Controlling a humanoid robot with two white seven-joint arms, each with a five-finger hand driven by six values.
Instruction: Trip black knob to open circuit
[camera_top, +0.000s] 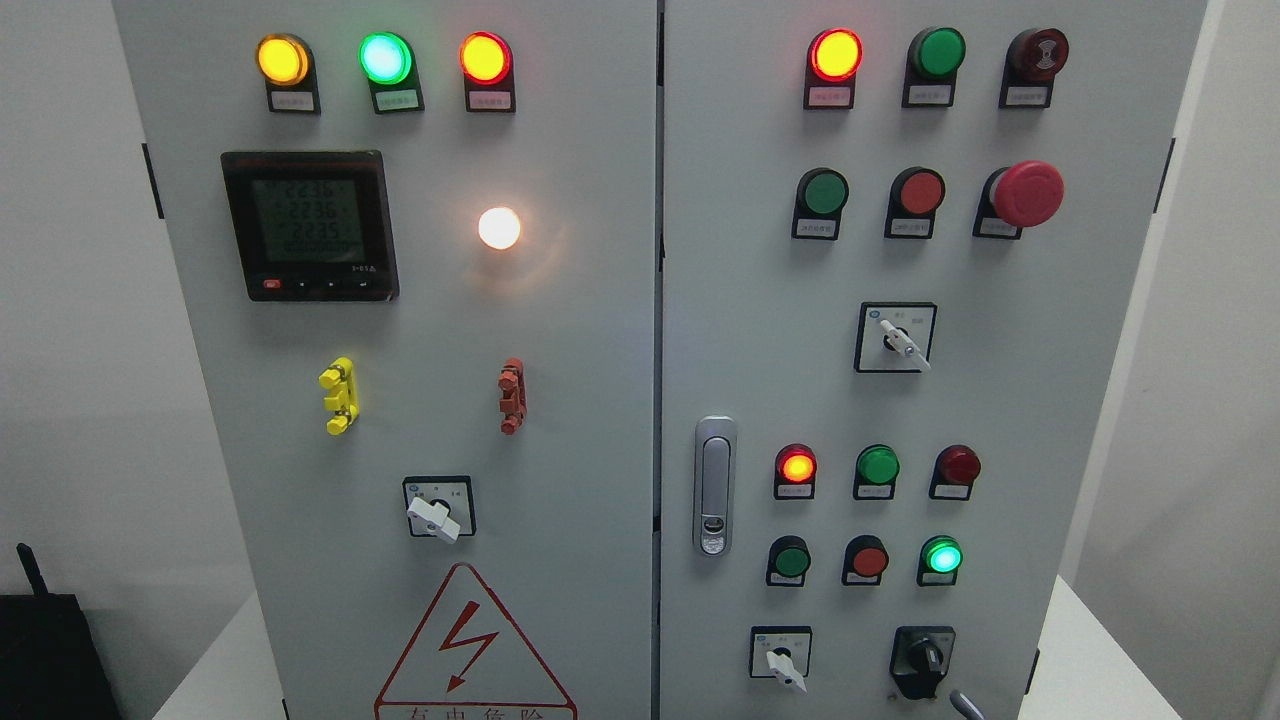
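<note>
At the lower right of the right-hand cabinet door (1000, 400) sits the black knob (922, 655), untouched, beside a white-handled selector switch (781, 660), while only a grey fingertip (963, 705) shows at the bottom edge, its hand's state undeterminable.

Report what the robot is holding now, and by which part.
Can't tell: only a grey fingertip is in view, and the black knob at the panel's lower right is untouched.

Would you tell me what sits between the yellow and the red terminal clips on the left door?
In the head view, only bare grey panel lies between the yellow clip and the red clip.
</note>
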